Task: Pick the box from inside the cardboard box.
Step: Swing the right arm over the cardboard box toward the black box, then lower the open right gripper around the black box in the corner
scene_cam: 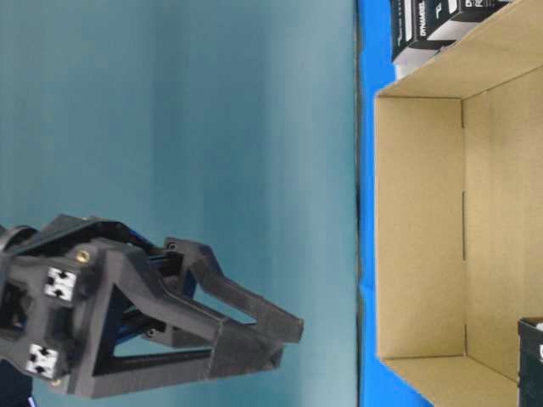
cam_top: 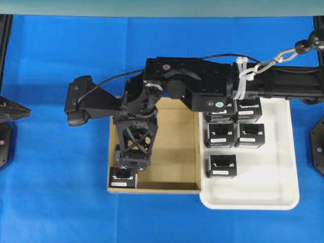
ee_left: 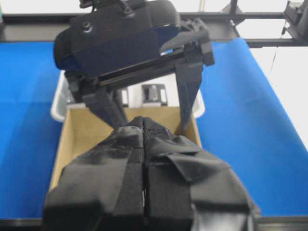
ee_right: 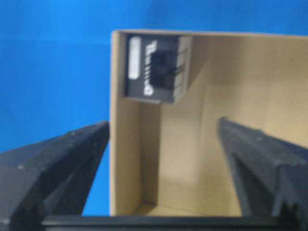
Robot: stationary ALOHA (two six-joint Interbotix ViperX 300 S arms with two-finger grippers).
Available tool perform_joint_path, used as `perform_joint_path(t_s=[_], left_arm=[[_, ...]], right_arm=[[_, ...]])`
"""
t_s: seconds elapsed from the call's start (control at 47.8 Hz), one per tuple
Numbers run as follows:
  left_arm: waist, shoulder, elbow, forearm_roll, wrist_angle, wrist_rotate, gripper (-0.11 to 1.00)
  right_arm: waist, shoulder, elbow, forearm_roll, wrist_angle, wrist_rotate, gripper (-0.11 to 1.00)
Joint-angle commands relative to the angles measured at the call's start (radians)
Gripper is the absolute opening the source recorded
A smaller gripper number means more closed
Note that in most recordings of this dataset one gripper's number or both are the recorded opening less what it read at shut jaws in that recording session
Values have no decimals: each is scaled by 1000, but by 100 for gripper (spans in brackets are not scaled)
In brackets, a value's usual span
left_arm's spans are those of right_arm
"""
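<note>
Just beyond the right gripper's (ee_right: 163, 159) spread, empty jaws sits the box (ee_right: 156, 70), tucked into a corner of the cardboard box (ee_right: 231, 91). Left gripper (ee_left: 144, 159) is pressed together.

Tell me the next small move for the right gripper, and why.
Probably lower the right gripper toward the corner of the cardboard box, lining its open jaws up around the last black box there. In the wrist view the jaws stand wide with nothing between them, and the black box sits ahead against the wall. Five others already lie in the white tray.
</note>
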Motion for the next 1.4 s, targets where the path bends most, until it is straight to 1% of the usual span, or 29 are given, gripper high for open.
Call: perform_joint_path(t_s=[0.0,0.063,0.126,0.188,0.23,0.335,0.398,0.565,0.691,0.858,1.151,1.381], left_arm=[[0,12,-28,3,-8,-2,-7],[0,12,-29,3,-9,-2,-7],[-2,12,-29,3,-9,-2,-7],[0,12,-29,3,-9,-2,-7],[0,12,-29,3,-9,-2,-7],[0,14,-29,3,-9,-2,-7],[0,14,-29,3,-9,-2,-7],[0,14,-26,3,-9,-2,-7],[-2,15,-26,3,-9,-2,-7],[0,15,-26,3,-9,-2,-7],[0,17,-25,3,-9,-2,-7],[0,20,-25,3,-9,-2,-7]], right_arm=[[-5,2,12,12,-14,9,99],[-14,3,25,28,-9,23,98],[-21,6,44,57,-14,29,99],[-28,9,67,101,-20,14,99],[-31,12,81,118,-28,0,99],[-31,26,106,147,-49,-25,99],[-29,38,117,155,-71,-29,99],[-25,83,121,155,-129,-32,99],[-15,110,123,156,-144,-34,99],[0,146,123,155,-167,-52,99],[14,158,123,160,-173,-55,99],[9,173,124,152,-193,-54,99]])
